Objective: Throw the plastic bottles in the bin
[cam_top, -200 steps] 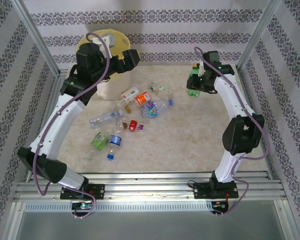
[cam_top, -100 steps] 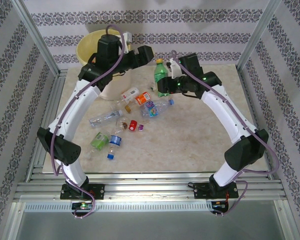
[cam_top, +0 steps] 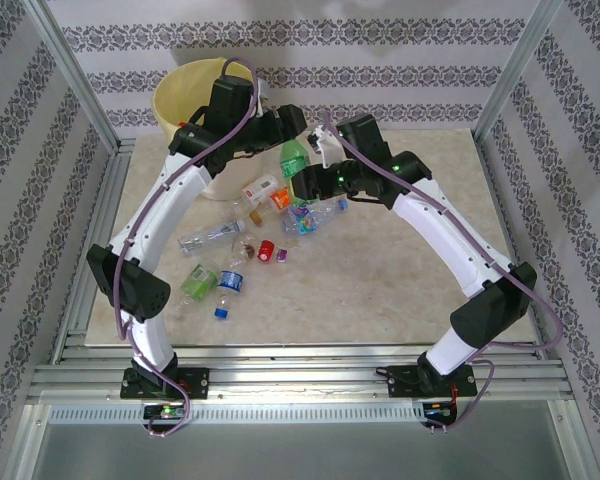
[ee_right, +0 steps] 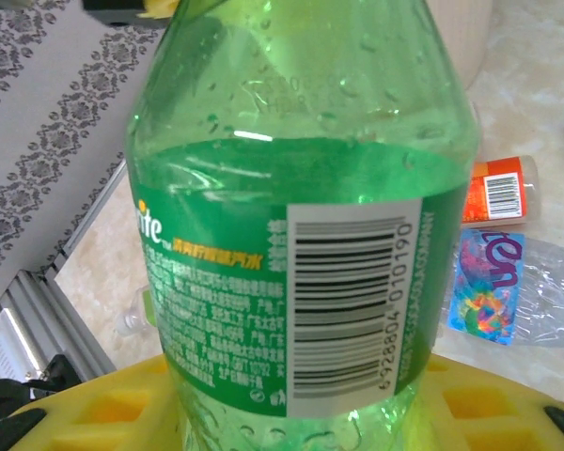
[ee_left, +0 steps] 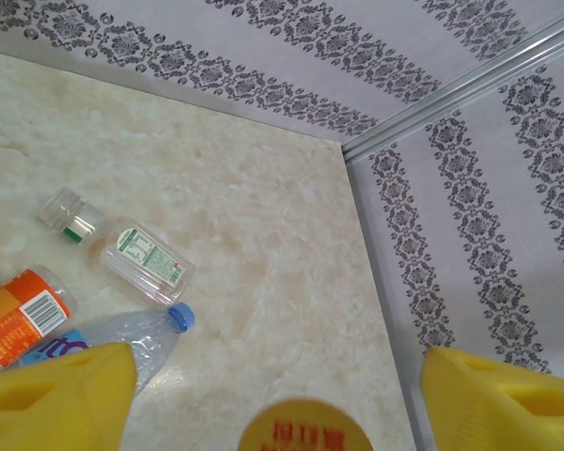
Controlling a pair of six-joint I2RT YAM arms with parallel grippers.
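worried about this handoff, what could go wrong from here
The left gripper stands open around the yellow cap; a grip on the cap alone could let the green bottle slip.
It looks empty, but it may swing once the right gripper lets go.
It is short of the bin, by loose bottles; a drop could scatter them.

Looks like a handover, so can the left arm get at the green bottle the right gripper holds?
Probably yes: the green bottle has its cap between the open fingers of the left gripper; the right gripper grips lower down.
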